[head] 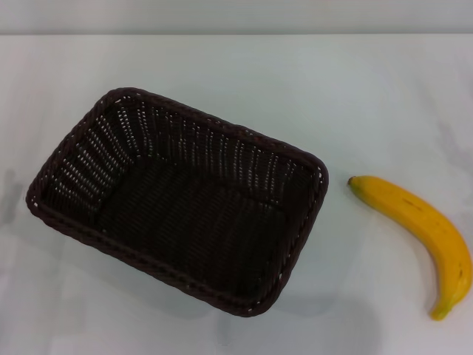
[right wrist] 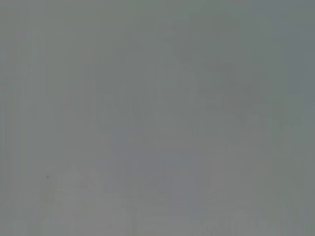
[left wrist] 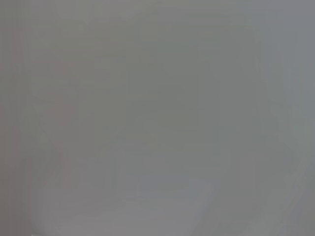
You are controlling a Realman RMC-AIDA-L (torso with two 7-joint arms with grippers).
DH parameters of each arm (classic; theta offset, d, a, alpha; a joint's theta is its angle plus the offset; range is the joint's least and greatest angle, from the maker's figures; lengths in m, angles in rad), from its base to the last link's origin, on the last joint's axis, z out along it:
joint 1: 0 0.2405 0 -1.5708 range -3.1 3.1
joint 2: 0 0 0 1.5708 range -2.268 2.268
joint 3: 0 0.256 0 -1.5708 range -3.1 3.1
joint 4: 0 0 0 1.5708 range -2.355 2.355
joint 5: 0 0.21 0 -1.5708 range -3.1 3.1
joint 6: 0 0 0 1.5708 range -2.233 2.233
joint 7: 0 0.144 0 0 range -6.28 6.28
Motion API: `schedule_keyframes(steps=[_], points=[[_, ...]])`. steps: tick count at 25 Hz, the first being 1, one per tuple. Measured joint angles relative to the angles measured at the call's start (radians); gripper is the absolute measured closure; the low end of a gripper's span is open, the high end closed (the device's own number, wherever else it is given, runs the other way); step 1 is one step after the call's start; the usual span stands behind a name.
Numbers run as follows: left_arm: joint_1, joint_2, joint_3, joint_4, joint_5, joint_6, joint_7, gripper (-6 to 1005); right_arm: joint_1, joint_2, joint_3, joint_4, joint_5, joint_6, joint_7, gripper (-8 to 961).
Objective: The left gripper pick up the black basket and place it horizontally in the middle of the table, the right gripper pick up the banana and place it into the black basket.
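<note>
The black basket (head: 177,200) lies on the white table (head: 236,74), left of centre in the head view, turned at a slant with its long side running from far left to near right. It is empty. The banana (head: 425,235) lies on the table to the right of the basket, apart from it, curving from near the basket's right corner toward the near right. Neither gripper shows in the head view. Both wrist views show only a plain grey surface, with no basket, banana or fingers in them.
The table's far edge (head: 236,33) runs across the top of the head view. Bare tabletop lies behind the basket and between the basket and the banana.
</note>
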Motion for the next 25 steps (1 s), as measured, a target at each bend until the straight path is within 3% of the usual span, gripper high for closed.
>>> schedule_keyframes(steps=[5,9,12,14,16,17,19,21,25], points=[[-0.006,0.006,0.003,0.035,-0.062,0.001,-0.149,134,0.004,0.000,0.000,0.000,0.000,-0.001,0.000,106],[-0.003,0.013,0.067,0.273,0.040,0.051,-0.530,135,0.008,0.001,-0.003,0.000,0.000,-0.002,0.000,106],[-0.010,0.031,0.118,0.461,0.160,0.072,-0.801,135,0.009,0.002,-0.005,0.000,0.000,-0.002,0.005,107],[-0.023,0.062,0.163,0.573,0.260,0.071,-0.983,136,0.011,0.002,-0.005,0.000,0.000,-0.001,0.016,107],[-0.040,0.109,0.230,0.671,0.357,0.064,-1.165,136,0.016,0.002,-0.006,0.000,0.000,0.000,0.026,107],[-0.051,0.135,0.267,0.712,0.409,0.060,-1.259,136,0.017,0.002,-0.006,0.000,0.000,0.001,0.027,107],[-0.086,0.206,0.371,0.792,0.524,0.031,-1.481,137,0.019,0.002,-0.006,0.000,0.000,0.002,0.027,106],[-0.124,0.256,0.438,0.851,0.594,-0.016,-1.620,137,0.024,0.002,-0.006,0.000,0.000,0.001,0.028,106],[-0.221,0.304,0.473,0.970,0.735,-0.145,-1.778,138,0.039,0.003,-0.006,0.000,-0.005,-0.002,0.028,106]])
